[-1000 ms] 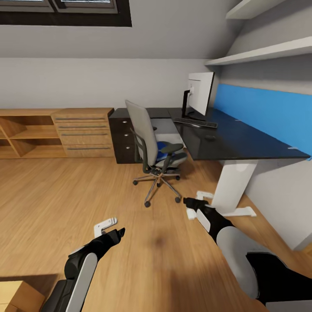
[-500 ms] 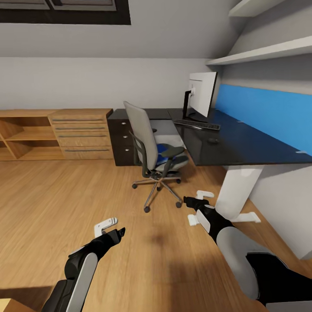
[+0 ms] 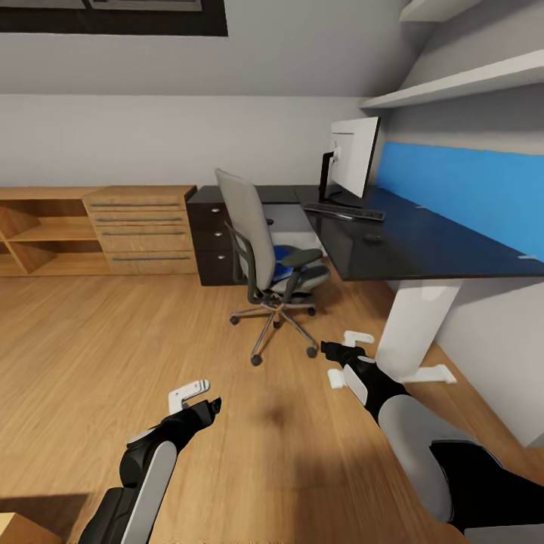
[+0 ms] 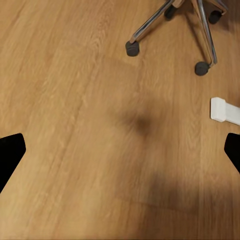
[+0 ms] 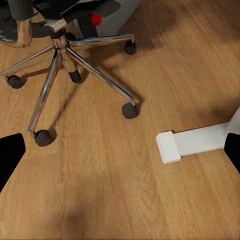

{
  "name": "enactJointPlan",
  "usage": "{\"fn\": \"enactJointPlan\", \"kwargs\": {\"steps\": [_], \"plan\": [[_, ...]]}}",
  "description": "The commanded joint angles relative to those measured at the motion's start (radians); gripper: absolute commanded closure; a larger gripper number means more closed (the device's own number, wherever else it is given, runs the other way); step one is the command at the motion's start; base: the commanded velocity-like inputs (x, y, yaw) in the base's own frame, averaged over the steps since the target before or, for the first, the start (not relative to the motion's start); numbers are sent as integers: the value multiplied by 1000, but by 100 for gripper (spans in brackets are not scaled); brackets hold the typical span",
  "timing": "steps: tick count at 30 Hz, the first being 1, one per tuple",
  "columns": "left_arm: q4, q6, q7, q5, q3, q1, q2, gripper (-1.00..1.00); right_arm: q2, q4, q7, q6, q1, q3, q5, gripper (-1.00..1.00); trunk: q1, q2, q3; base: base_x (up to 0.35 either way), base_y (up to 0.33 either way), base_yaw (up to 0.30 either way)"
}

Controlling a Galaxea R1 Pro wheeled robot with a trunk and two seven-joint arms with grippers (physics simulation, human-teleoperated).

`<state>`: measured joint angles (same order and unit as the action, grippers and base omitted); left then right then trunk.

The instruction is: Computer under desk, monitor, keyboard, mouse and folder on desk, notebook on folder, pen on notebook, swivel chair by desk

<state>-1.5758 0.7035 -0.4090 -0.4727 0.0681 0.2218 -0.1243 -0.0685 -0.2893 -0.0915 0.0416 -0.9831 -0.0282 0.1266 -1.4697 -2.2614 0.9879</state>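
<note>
The swivel chair (image 3: pixel 261 253) stands at the corner of the black-topped desk (image 3: pixel 423 253), its chrome base (image 5: pixel 70 60) close ahead of my right gripper. A blue folder (image 3: pixel 282 261) lies on its seat. On the desk stand the monitor (image 3: pixel 352 157), the keyboard (image 3: pixel 344 213) in front of it and the mouse (image 3: pixel 372 239). The grey computer (image 5: pixel 115 11) with a red button sits under the desk behind the chair. My left gripper (image 3: pixel 198 399) and right gripper (image 3: pixel 346 359) hang open and empty over the floor. Notebook and pen are out of view.
The white desk leg (image 3: pixel 417 325) and its foot (image 5: pixel 190 142) lie just right of my right gripper. Low wood shelving with drawers (image 3: pixel 140 227) and a black drawer unit (image 3: pixel 211 242) line the back wall. A cardboard corner (image 3: pixel 19 529) is at the lower left.
The whole picture has shifted a little, so the camera has moved slightly toward the desk and chair. Both arms keep their pose and both grippers stay open.
</note>
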Motion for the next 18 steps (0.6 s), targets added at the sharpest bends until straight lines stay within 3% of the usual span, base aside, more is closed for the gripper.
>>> {"fn": "enactJointPlan", "kwargs": {"steps": [1, 18], "plan": [[-1, 2, -10, -10, 1, 1, 0, -100, -1, -2, -2, 4, 0, -3, 7, -100, -4, -8, 4, 0, 0, 0], [-2, 2, -10, -10, 1, 1, 0, -100, 2, -4, -3, 4, 0, -4, 7, -100, -69, -127, 57, 0, 0, 0]]}}
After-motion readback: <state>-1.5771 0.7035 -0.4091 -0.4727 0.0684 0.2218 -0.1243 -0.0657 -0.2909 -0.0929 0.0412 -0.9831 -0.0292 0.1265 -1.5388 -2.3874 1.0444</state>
